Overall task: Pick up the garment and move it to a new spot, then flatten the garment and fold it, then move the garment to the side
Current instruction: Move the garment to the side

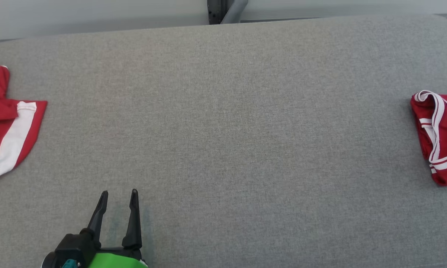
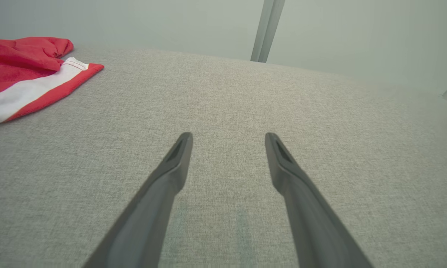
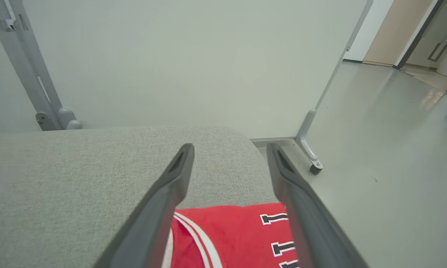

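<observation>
Garment point(image 3: 227, 234), folded, lies just under the right claw point(image 3: 230, 147) at the table point(image 3: 60, 167) end; that claw and the distant left claw point(image 1: 119, 191) both gape wide, empty.

The right gripper point(image 3: 230, 149) holds its fingers point(image 3: 164, 201) spread above the red garment point(image 3: 238, 230) on the grey cushion point(image 3: 78, 167).
</observation>
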